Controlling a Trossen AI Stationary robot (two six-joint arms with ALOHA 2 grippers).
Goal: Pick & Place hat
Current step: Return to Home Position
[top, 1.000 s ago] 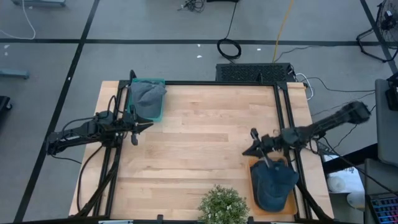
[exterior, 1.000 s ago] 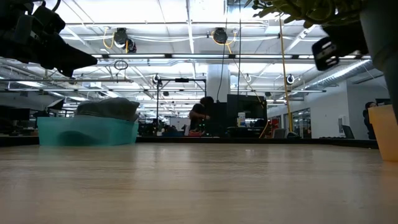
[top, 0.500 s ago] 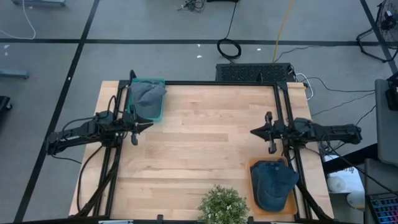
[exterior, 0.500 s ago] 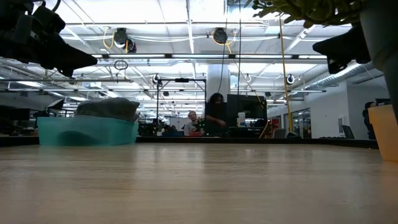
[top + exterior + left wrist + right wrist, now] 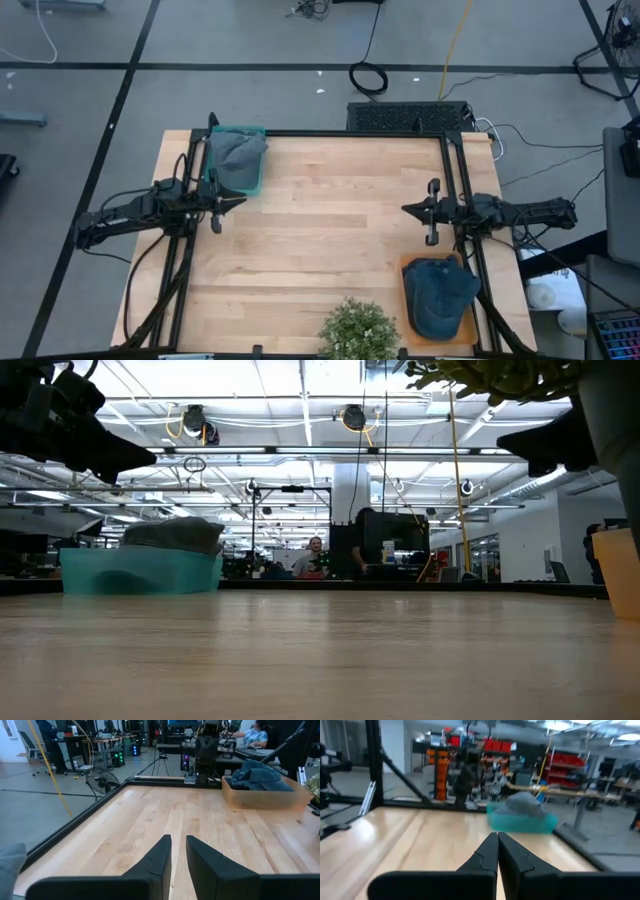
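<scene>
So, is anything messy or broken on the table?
Nothing is spilled or broken. The heap of dark blue fabric caps seems to bulge over the rim of the flat orange bin, on the wooden table's right side.

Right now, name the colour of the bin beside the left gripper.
Teal; the bin shows best in the low view.

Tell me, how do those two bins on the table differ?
The teal bin sits on the left arm's side; the orange bin sits on the right arm's side, next to a potted plant. The teal bin holds a grey cap; the orange bin holds a dark blue cap. Both are open-topped, filled above the rim.
</scene>
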